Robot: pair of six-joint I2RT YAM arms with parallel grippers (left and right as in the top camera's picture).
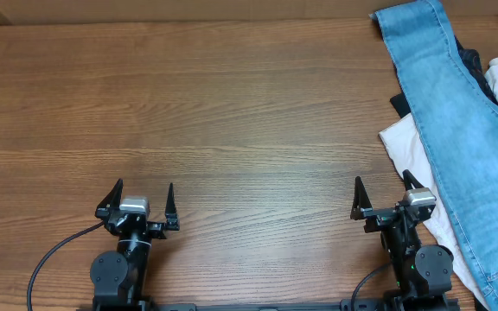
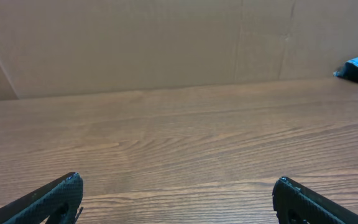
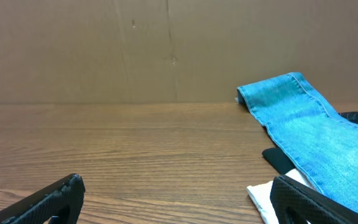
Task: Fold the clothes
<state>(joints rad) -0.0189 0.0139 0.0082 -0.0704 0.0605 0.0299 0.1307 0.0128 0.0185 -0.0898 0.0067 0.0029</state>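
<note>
The light-blue jeans (image 1: 465, 121) lie stretched along the table's right side, one leg running from the far right corner to the near right edge. In the right wrist view they (image 3: 309, 130) lie ahead to the right. My left gripper (image 1: 142, 200) is open and empty at the near left, far from the jeans; its fingers (image 2: 176, 186) frame bare wood. My right gripper (image 1: 382, 195) is open and empty at the near right, just left of the clothes pile (image 3: 176, 186).
An off-white garment (image 1: 405, 142) lies under the jeans, its corner next to my right gripper (image 3: 263, 196). A black garment (image 1: 400, 104) pokes out beneath, also in the right wrist view (image 3: 278, 158). A cardboard wall (image 2: 166, 43) stands behind the wooden table (image 1: 188, 95).
</note>
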